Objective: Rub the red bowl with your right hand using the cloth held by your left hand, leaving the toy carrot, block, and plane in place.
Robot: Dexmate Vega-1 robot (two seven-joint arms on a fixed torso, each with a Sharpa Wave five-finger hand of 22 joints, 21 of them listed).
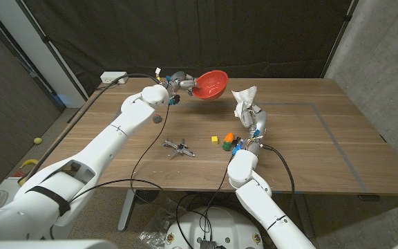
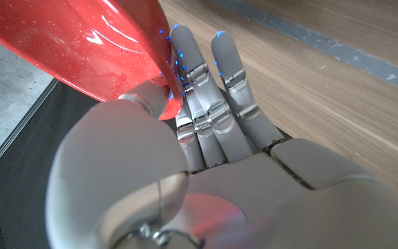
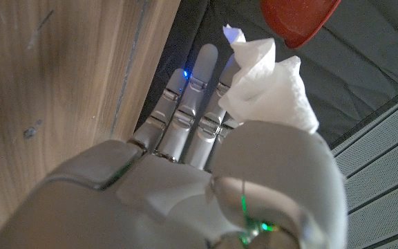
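My left hand [image 1: 178, 84] holds the red bowl [image 1: 211, 84] by its rim, lifted and tilted above the table's far side. In the left wrist view the thumb pinches the bowl's [image 2: 81, 41] edge against the fingers [image 2: 213, 104] of the left hand [image 2: 206, 159]. My right hand [image 1: 255, 122] grips a crumpled white cloth [image 1: 244, 101], raised to the right of the bowl and apart from it. In the right wrist view the cloth [image 3: 268, 86] sticks up from the right hand [image 3: 185, 166], with the bowl [image 3: 299, 17] beyond. A metal toy plane [image 1: 179, 147], a yellow block [image 1: 215, 139] and an orange toy carrot [image 1: 230, 137] lie mid-table.
A small dark ball [image 1: 157, 118] lies under my left forearm. Green and blue pieces [image 1: 237, 146] sit by my right wrist. A power strip [image 1: 114, 78] with a cable is at the table's [image 1: 323, 138] far left corner. Tape lines mark the right half.
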